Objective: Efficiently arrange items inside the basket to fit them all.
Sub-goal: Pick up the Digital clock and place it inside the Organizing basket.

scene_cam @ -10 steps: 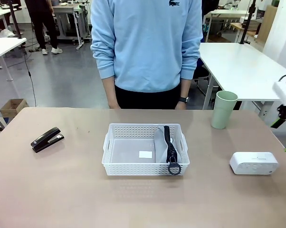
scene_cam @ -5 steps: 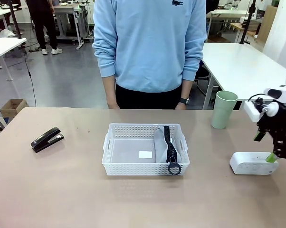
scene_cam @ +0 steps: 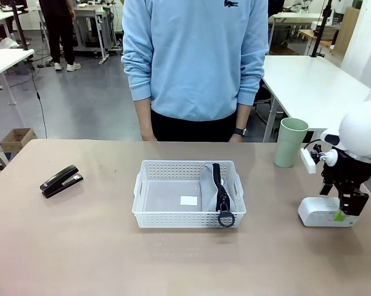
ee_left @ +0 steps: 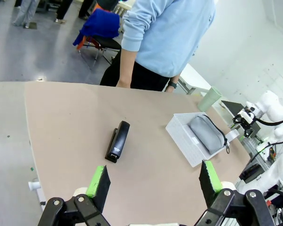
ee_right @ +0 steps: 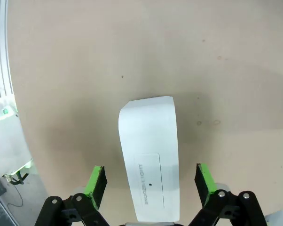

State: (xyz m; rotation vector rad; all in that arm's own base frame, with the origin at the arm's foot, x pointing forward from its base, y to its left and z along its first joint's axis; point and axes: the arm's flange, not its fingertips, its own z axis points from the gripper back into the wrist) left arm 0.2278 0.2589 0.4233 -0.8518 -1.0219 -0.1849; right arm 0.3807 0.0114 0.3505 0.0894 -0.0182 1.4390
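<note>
A lab workshop, with white worktables (scene_cam: 315,86) on bare grey floor (scene_cam: 81,105).

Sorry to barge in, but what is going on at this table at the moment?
The robot is packing a white basket. The right gripper is at the white flat box on the table's right side, jaws open on either side of it, not gripping. The grey pouch already lies in the basket; the black stapler and the green cup sit outside it. The left gripper hangs open above the table's left end. A person stands at the far side.
</note>
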